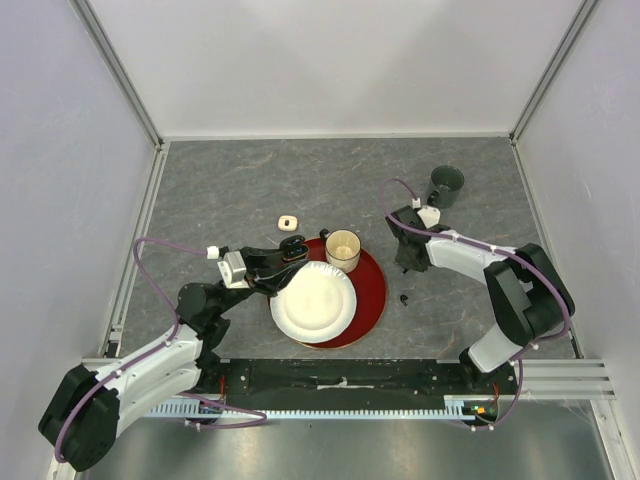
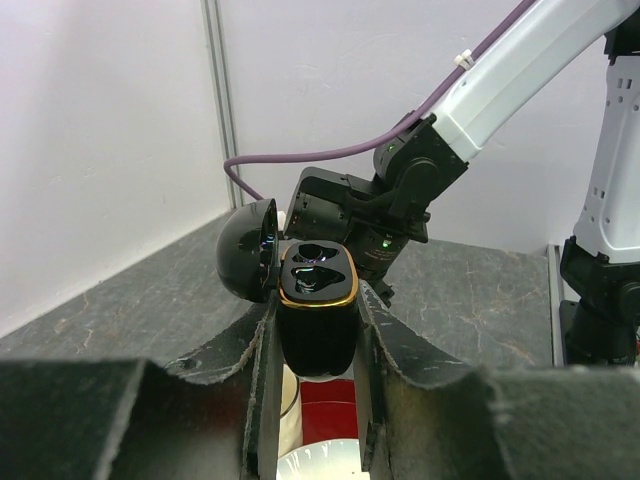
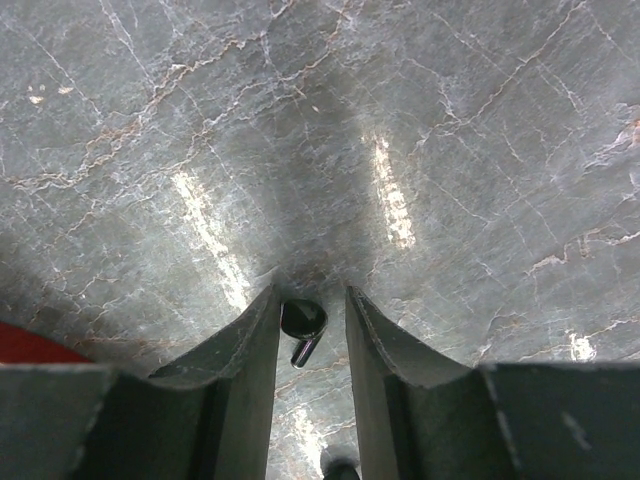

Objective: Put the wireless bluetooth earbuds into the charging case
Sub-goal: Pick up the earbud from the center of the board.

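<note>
Black with a gold rim, the charging case [image 2: 317,290] is clamped upright in the left gripper [image 2: 317,330] with its lid [image 2: 247,250] swung open, probably so the wells face up for loading. Right of the red plate [image 1: 371,288], the right gripper [image 3: 311,300] stands narrowed around a black earbud [image 3: 303,319] lying on the table [image 3: 450,150], one finger not quite touching it. A second bud [image 3: 340,467] is cut off at the frame edge. The white ones cannot be made out.

1 overhead, 2 close wrist views; common red tray [image 1: 372,285], probably.

Black, gold-rimmed case [image 2: 318,335]; black earbud [image 3: 303,318]; grey-veined table [image 3: 420,140]
</note>
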